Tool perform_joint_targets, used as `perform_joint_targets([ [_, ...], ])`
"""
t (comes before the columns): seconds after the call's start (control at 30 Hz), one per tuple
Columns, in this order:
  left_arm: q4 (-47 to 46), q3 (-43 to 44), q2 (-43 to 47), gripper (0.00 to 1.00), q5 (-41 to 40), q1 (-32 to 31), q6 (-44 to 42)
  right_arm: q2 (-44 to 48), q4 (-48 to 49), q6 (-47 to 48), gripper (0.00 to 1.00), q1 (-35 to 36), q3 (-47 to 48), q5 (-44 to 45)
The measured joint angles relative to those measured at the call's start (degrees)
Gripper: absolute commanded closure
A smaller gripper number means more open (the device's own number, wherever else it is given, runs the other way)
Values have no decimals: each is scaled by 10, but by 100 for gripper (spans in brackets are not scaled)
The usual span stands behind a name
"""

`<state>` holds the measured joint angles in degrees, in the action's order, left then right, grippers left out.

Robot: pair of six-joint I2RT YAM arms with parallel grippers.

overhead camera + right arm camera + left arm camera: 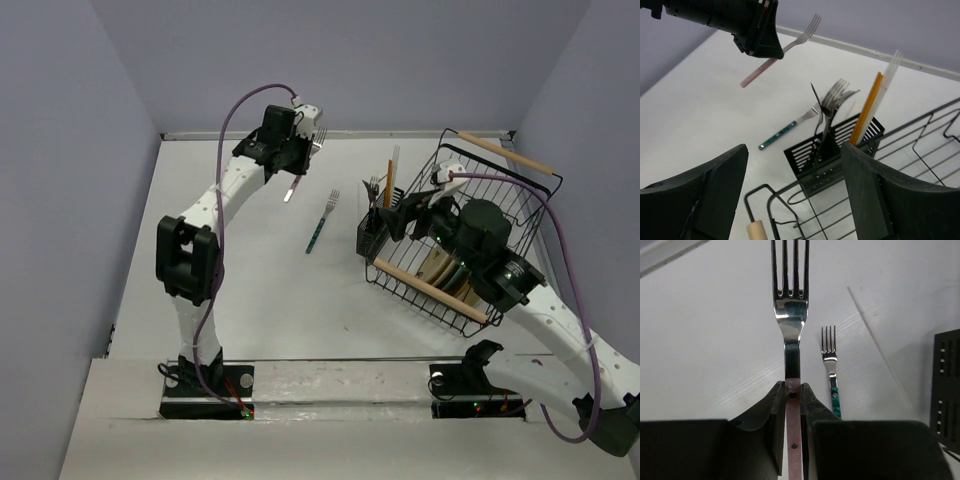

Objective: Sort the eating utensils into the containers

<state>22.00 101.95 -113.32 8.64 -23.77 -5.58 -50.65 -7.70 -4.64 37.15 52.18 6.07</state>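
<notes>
My left gripper point(298, 150) is shut on a pink-handled fork point(791, 330) and holds it in the air above the far left of the table, tines pointing away from the wrist camera. It also shows in the right wrist view point(782, 50). A teal-handled fork point(322, 222) lies flat on the table, also seen in the left wrist view point(831, 372). The small black slotted holder point(837, 150) stands at the rack's left end, holding several forks point(834, 100), a brown chopstick point(867, 107) and a pale chopstick point(886, 82). My right gripper point(795, 200) is open and empty, above the rack behind the holder.
The big black wire rack point(505, 215) with wooden handles point(430, 290) fills the right side and holds round plates point(445, 270). A wall runs along the table's far edge. A thin pale line point(880, 350) crosses the table beside the teal fork.
</notes>
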Motion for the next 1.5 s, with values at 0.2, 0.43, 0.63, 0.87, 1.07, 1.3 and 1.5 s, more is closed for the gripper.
perform_joint_targets([
  [0.2, 1, -21, 142, 100, 42, -2, -6, -32, 0, -50, 25, 0, 92, -80],
  [0.43, 5, -55, 299, 100, 89, -3, -6, -166, 23, -120, 30, 0, 239, -130],
  [0.63, 6, -104, 400, 100, 111, -7, -6, -268, 73, -189, 32, 0, 286, -164],
  [0.87, 4, -154, 449, 100, 127, -9, -9, -346, 143, -226, 32, 13, 318, -241],
  [1.07, -5, -176, 453, 100, 139, -10, -9, -355, 184, -244, 34, 26, 326, -262],
  [1.3, -19, -191, 453, 100, 146, -10, -6, -379, 219, -280, 39, 26, 326, -253],
  [1.5, -34, -194, 460, 100, 147, -10, -6, -395, 220, -303, 44, 26, 321, -236],
])
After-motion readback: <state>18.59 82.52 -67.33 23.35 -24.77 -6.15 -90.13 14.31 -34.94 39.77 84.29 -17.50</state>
